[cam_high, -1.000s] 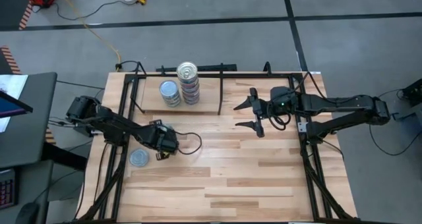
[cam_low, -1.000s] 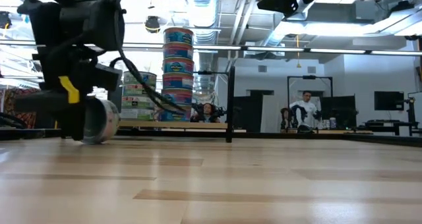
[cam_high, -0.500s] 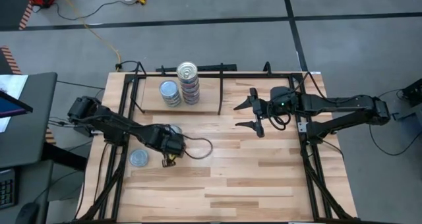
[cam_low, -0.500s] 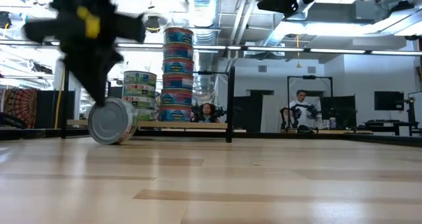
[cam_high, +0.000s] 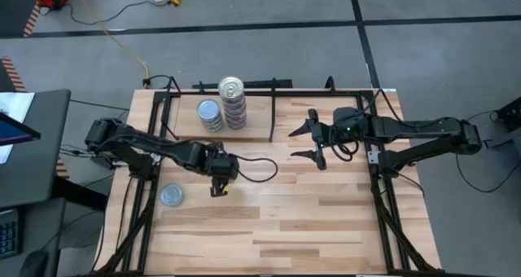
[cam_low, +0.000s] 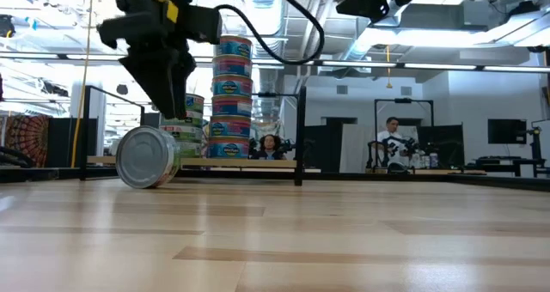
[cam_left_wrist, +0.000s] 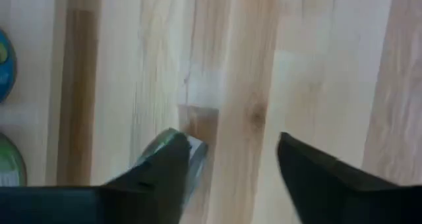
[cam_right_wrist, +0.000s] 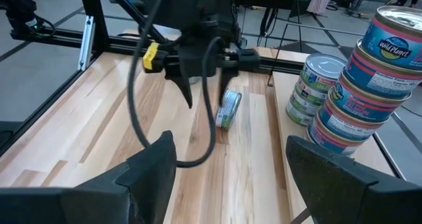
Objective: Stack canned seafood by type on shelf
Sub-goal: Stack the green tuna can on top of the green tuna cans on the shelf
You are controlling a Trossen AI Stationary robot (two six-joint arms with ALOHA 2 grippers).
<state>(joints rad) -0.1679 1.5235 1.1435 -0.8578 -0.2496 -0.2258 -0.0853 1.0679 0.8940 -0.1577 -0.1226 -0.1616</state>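
While I watch from overhead, the butcher-block tabletop (cam_high: 277, 220) fills the middle of the frame, pale planks with mostly bare wood across its lower half, and grey floor with cables runs along the top. My left gripper (cam_high: 218, 179) sits left of centre, fingers spread with nothing between them, hanging over bare wood. One loose tin (cam_high: 171, 195) lies on the table at lower left, just beside that arm; in the low view another tin (cam_low: 149, 157) stands on its edge, left of centre, under the dark gripper. Up top, the shelf (cam_high: 224, 132) carries the canned seafood: a tall stack (cam_high: 233, 103) and a shorter stack (cam_high: 210, 116) touching its left side. From table height the tall stack (cam_low: 231, 96) rises at upper centre-left in blue labels. My right gripper (cam_high: 313, 141) waits at centre right, jaws wide, holding nothing. Beyond the table, the low view gives me a lit room with ceiling ducts, monitors at right, and a person (cam_low: 397, 144) standing at a bench right of centre.
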